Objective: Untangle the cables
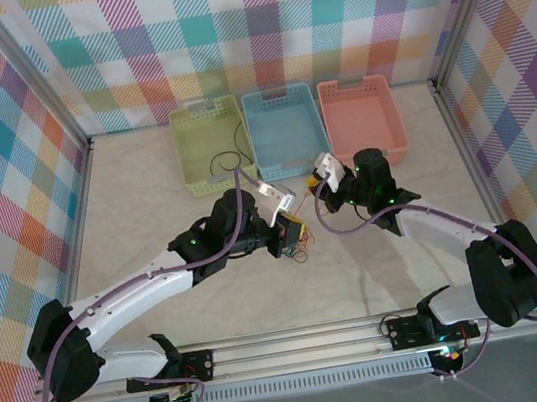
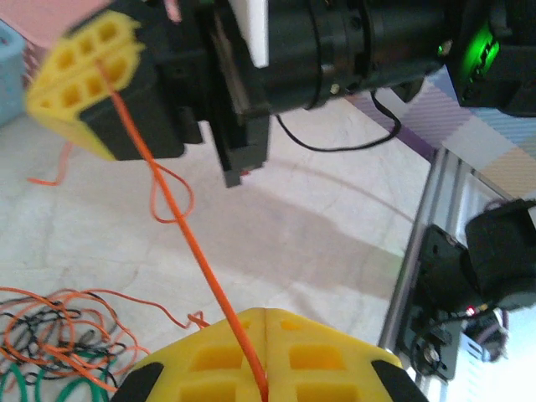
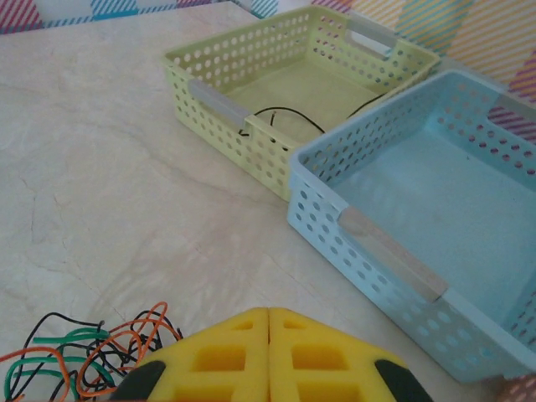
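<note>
Plainly, open table (image 3: 126, 167) spreads before the green basket (image 3: 251, 138); left gripper (image 2: 264, 316) and right gripper (image 3: 268, 314) both clamp one taut orange cable (image 2: 180, 226); the tangle (image 3: 84, 356) is cut off below.

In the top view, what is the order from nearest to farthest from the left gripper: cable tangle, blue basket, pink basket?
1. Cable tangle, right beside the left gripper, toward the arm bases.
2. Blue basket, behind it, in the middle.
3. Pink basket, back right.
</note>
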